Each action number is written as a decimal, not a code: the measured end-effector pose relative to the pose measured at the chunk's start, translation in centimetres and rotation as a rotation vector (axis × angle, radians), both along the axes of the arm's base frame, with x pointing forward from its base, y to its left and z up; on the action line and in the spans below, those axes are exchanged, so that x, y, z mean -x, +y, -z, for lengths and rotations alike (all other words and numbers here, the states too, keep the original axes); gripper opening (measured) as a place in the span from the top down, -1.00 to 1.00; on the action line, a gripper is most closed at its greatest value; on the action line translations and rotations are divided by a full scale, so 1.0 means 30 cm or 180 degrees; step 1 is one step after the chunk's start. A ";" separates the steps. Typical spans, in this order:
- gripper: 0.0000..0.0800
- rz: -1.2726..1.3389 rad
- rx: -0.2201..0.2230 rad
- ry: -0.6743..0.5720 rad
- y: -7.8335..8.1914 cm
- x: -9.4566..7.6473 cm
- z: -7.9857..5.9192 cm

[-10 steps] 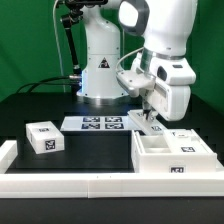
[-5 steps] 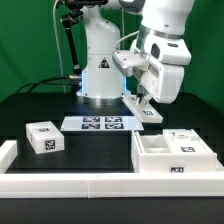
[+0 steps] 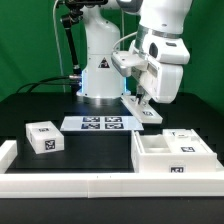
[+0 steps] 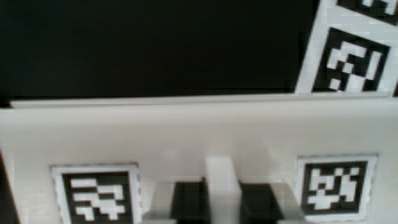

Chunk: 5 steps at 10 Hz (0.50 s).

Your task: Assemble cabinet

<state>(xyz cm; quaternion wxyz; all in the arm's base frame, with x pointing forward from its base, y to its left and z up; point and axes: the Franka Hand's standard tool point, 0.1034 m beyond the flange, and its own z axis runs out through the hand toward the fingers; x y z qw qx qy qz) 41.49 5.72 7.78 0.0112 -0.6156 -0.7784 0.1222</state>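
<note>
Three white plastic parts of the cabinet show on the black surface (image 3: 30, 110); the largest, a boxy open frame (image 3: 160, 168) bearing a fiducial tag, sits at the exterior view's right, near the front; a small tagged cube-like block (image 3: 42, 138) lies well apart at that view's left; a flat white plastic panel (image 3: 146, 112) sits under the gripper (image 3: 138, 100), beyond the thin white marker board (image 3: 102, 124).

By my judgement the step in hand is carrying the panel; the gripper appears clamped on it, and the panel seems to hang just clear of the surface, though contact cannot be ruled out. The next move likely calls for bringing it across to the frame, squaring its edge with the frame's wall, and lowering gently so it does not catch.

Only the exterior view gives the layout: frame, block and marker board together. Only the wrist view shows the grasp up close; the panel (image 4: 196, 130) fills its width and carries two tags (image 4: 98, 195); dark fingers (image 4: 178, 205) flank a narrow white rib between them; another tagged white piece (image 4: 356, 55) is too blurred to identify.
</note>
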 end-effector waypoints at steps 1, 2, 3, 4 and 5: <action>0.82 0.0072 -0.0028 -0.0124 -0.006 -0.015 -0.001; 0.82 0.0106 -0.0144 -0.0408 0.001 -0.031 -0.004; 0.82 0.0179 -0.0195 -0.0562 0.004 -0.023 -0.004; 0.82 0.0216 -0.0185 -0.0551 0.002 -0.018 -0.001; 0.82 0.0215 -0.0187 -0.0549 0.002 -0.019 0.000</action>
